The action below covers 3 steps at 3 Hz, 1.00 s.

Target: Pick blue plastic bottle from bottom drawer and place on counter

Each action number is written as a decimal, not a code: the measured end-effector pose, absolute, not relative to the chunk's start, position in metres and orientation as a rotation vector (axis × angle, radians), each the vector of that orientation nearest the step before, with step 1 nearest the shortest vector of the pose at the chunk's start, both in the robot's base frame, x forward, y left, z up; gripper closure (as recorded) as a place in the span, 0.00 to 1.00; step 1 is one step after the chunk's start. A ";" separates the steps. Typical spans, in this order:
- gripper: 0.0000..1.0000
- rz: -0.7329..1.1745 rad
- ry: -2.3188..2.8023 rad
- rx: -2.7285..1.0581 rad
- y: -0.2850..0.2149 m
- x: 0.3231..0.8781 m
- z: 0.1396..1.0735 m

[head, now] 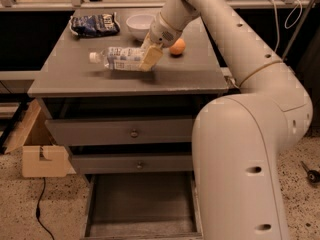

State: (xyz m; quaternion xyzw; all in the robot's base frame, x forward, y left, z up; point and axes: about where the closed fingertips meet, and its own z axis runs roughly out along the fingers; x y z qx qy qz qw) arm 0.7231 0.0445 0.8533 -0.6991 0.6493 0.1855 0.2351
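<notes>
The blue plastic bottle (118, 58) is clear with a white cap and a pale blue-white label. It lies sideways just over the counter (75, 76), cap to the left. My gripper (148, 58) is opening at the bottle's base end, reaching in from the right on the long white arm. The bottom drawer (141, 201) stands pulled open below, its flat grey inside bare.
A dark blue snack bag (94, 24) lies at the counter's back left, a white bowl (139, 24) behind the bottle and an orange (177, 46) to the gripper's right. Two upper drawers with knobs are shut. A cardboard box (37, 149) stands on the floor at left.
</notes>
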 end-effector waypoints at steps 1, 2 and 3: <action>0.27 0.513 1.792 -1.910 0.043 0.726 0.851; 0.00 0.498 1.795 -1.902 0.040 0.726 0.855; 0.00 0.425 1.808 -1.861 0.023 0.722 0.874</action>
